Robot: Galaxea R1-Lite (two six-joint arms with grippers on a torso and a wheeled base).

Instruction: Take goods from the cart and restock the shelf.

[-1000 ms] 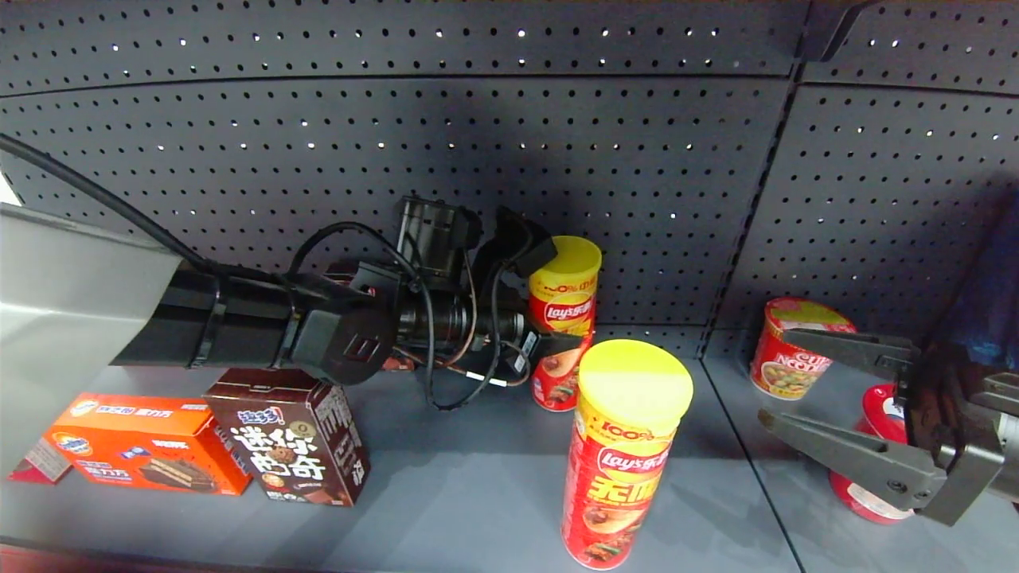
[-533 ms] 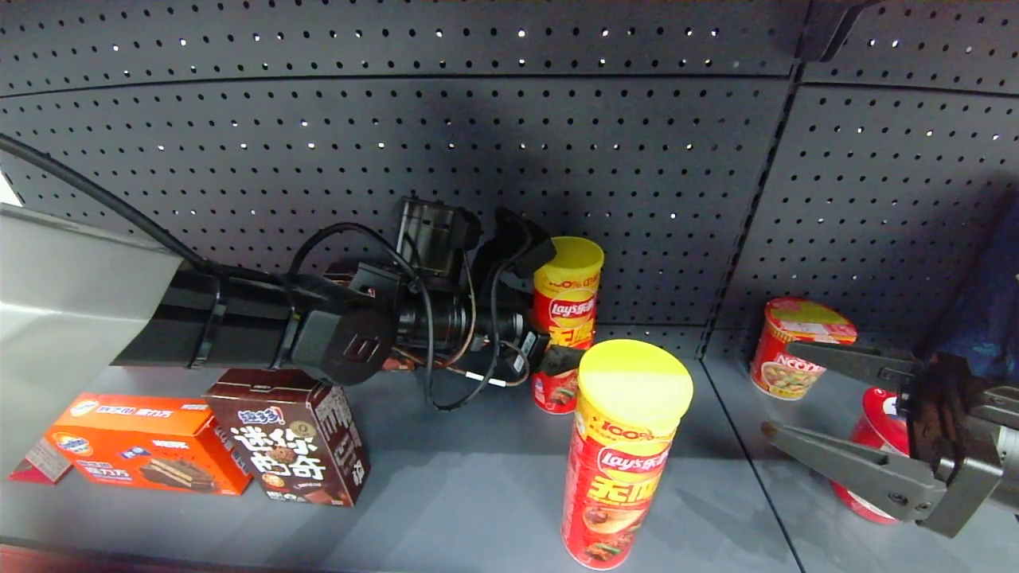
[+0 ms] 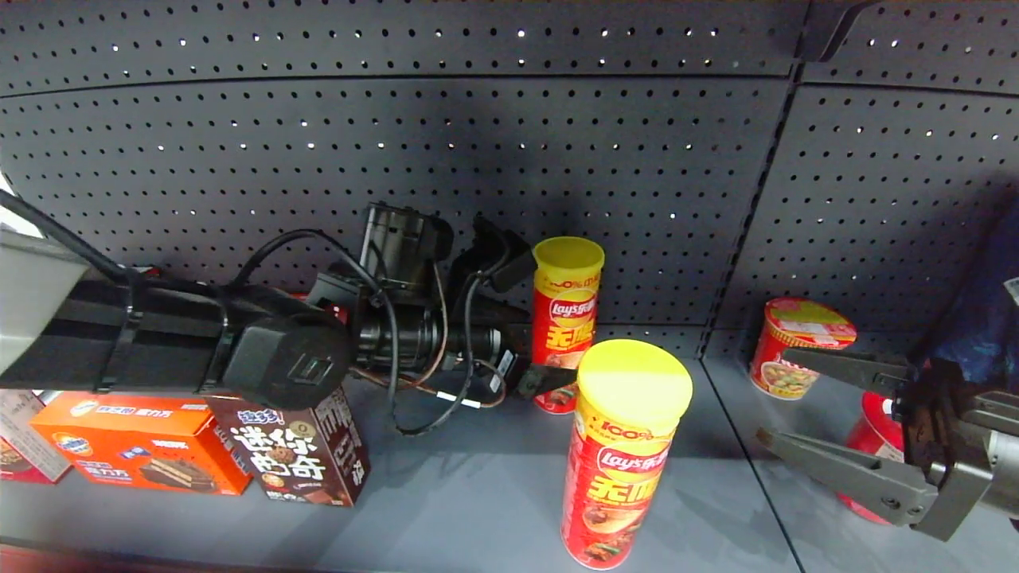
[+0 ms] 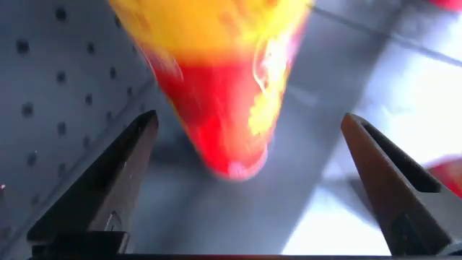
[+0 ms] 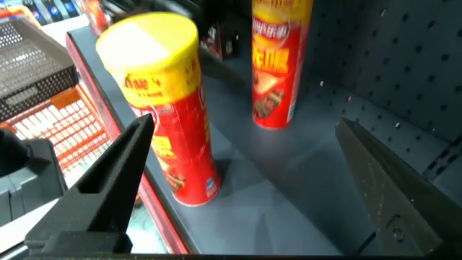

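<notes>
While front can (image 3: 626, 454) stands capped, noodle cup (image 3: 796, 344) sealed

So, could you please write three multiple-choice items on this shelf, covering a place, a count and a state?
1. Where is the rear red cylindrical chip can with a yellow lid? A) by the dark pegboard back panel B) hanging from a hook C) lying flat
2. How many such cans stand on the grey metal shelf? A) one B) two C) four
3. The left end effector is: A) open B) shut on a can C) shut, empty
Answers: 1A, upright by the panel; 2B, the rear can and a front can; 3A, its fingers stand wide apart.
</notes>
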